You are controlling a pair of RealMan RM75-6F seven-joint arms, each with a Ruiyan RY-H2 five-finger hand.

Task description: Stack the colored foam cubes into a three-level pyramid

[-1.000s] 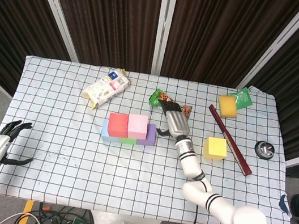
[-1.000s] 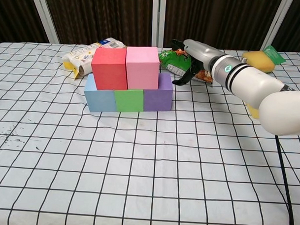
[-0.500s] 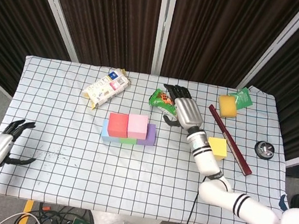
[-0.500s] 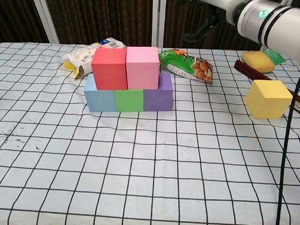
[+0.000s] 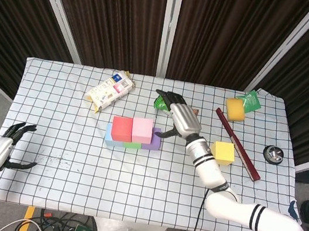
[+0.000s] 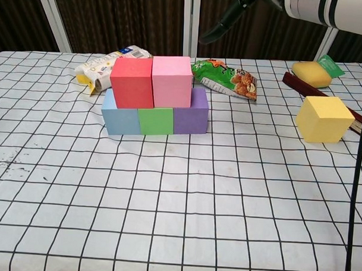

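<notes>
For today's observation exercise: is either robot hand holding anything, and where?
Nothing is held. The right hand hangs open above the table; the left hand is open too.

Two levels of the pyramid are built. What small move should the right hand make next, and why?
Probably swing the right hand rightward and down toward the yellow cube. The hand hangs empty above the table, the red cube and pink cube already sit on the bottom row, and the yellow one lies alone, so it seems the top piece.
</notes>
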